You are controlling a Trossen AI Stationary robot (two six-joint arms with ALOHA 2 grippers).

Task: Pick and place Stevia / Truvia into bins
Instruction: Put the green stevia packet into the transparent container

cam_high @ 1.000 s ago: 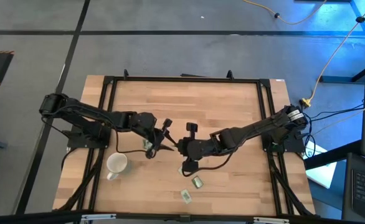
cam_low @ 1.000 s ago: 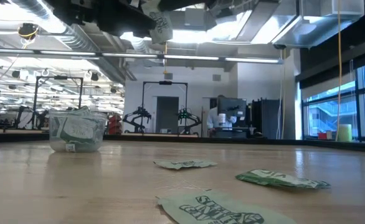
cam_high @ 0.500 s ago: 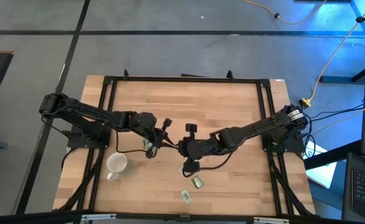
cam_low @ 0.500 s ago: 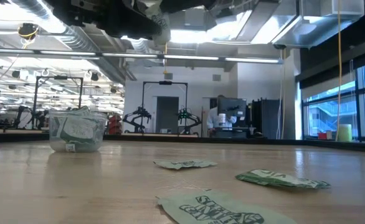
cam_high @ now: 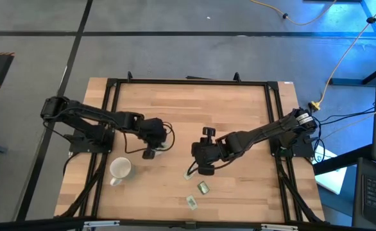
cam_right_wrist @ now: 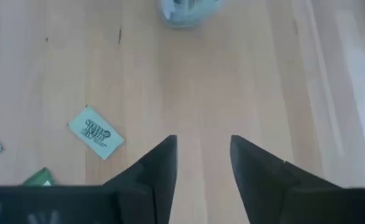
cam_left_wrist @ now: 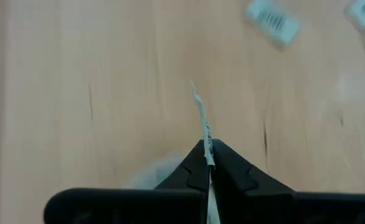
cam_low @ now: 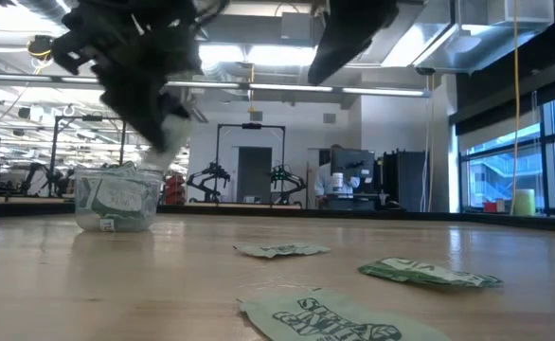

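My left gripper (cam_high: 149,153) hangs over the clear cup (cam_low: 116,201), shut on one green-and-white sachet (cam_left_wrist: 201,115) that shows edge-on in the left wrist view. The cup stands on the table and holds several sachets; in the high view the left gripper mostly covers it. My right gripper (cam_right_wrist: 201,155) is open with nothing between its fingers, above the table's middle (cam_high: 199,165). Three loose sachets (cam_high: 191,172), (cam_high: 203,187), (cam_high: 192,201) lie flat on the wood near the front. My left gripper pinches one end of the sachet (cam_left_wrist: 206,144) between its two fingers. The rest of the sachet sticks out past the fingertips. It is lifted clear of the table, above the cup.
An opaque white mug (cam_high: 119,169) stands near the cup, toward the front left. A black frame (cam_high: 188,82) runs round the wooden table. Bare wood lies across the far half.
The two grippers met above the table's middle with the sachet between them. My left gripper shut on it and my right gripper opened and let go. The left gripper then swung toward the table's left and down over the cup with the sachet; the right drew back toward the right.
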